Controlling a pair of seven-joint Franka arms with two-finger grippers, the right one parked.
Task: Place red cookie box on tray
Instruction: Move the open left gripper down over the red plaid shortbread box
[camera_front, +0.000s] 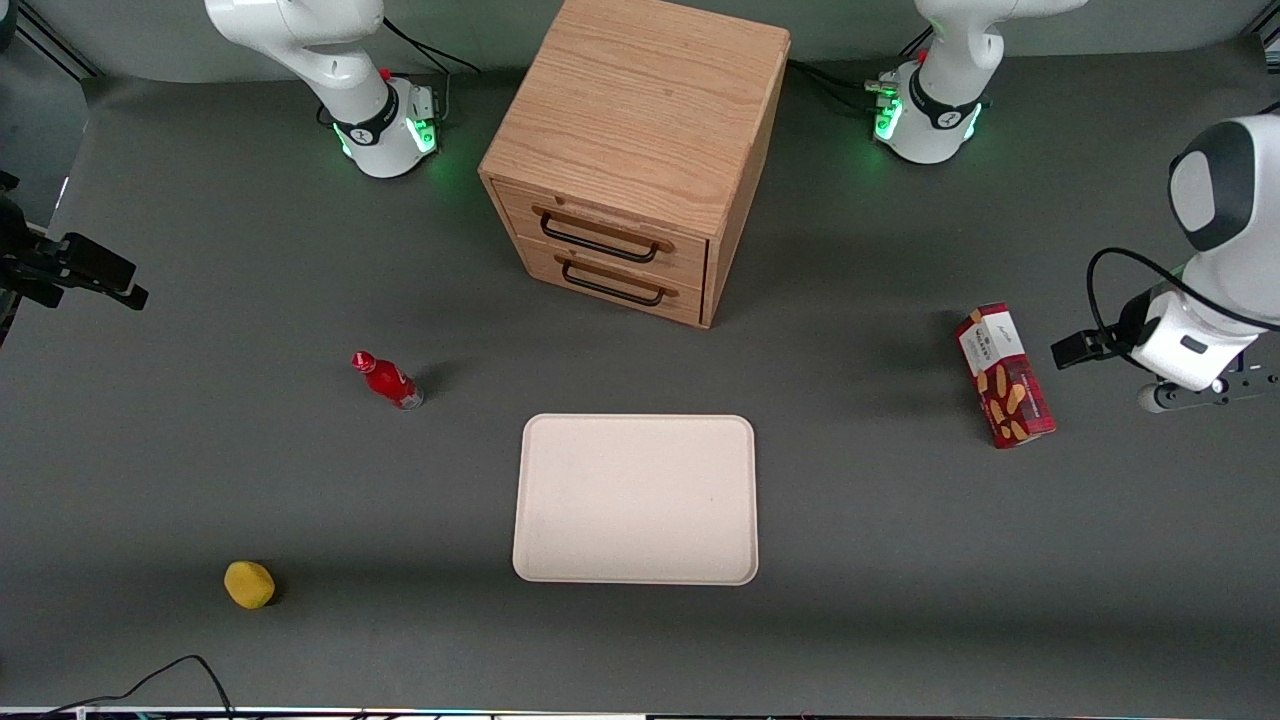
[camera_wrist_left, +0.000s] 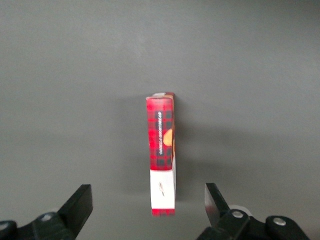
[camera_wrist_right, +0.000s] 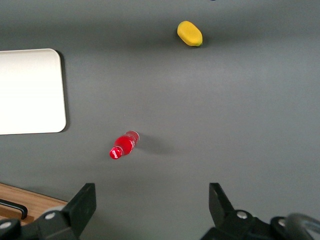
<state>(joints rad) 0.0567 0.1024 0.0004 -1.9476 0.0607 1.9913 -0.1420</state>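
Table (camera_front: 900, 600): one dark grey matte surface fills every view, lit evenly, with soft shadows under each object (a black cable curls in at the edge nearest the front camera).
Cabinet (camera_front: 640, 120): light oak, two drawers with dark handles, standing between the two arm bases, farther from the front camera than the tray.
Tray (camera_front: 636, 498): cream-white, flat, rounded corners, lying in front of the cabinet's drawers.
Red cookie box (camera_front: 1003, 375): on the table toward the working arm's end, well apart from the tray, resting on a narrow side with its plaid edge up; the white end is nearest the wrist camera.
Gripper (camera_wrist_left: 147, 202): hovering above the box, fingers spread wide and holding nothing, one black fingertip to either side of the box's white end.
Red bottle (camera_front: 388, 380): small, lying toward the parked arm's end.
Yellow object (camera_front: 249, 584): small, rounded, nearer the front camera than the bottle.
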